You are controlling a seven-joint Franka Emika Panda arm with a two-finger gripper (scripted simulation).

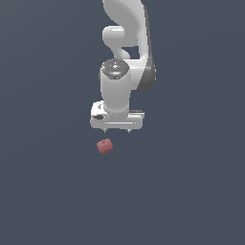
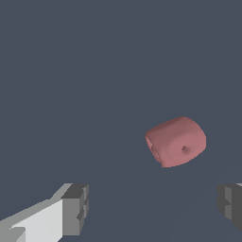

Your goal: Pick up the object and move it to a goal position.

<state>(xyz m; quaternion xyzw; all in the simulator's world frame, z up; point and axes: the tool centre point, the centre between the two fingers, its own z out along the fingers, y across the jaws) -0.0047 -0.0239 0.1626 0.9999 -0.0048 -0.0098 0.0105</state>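
The object is a small dull-red block (image 1: 104,146) with rounded edges, lying on the dark grey floor in the exterior view, just below and slightly toward that view's left of the white gripper (image 1: 116,130). In the wrist view the red object (image 2: 176,141) looks rounded, with a small dent in one face. It lies ahead of the gripper (image 2: 153,208), apart from both grey fingertips (image 2: 75,208). The jaws stand wide apart and hold nothing.
The white arm (image 1: 125,48) rises above the gripper in the exterior view. A plain dark grey surface (image 1: 191,191) surrounds everything; no other objects or goal marker show.
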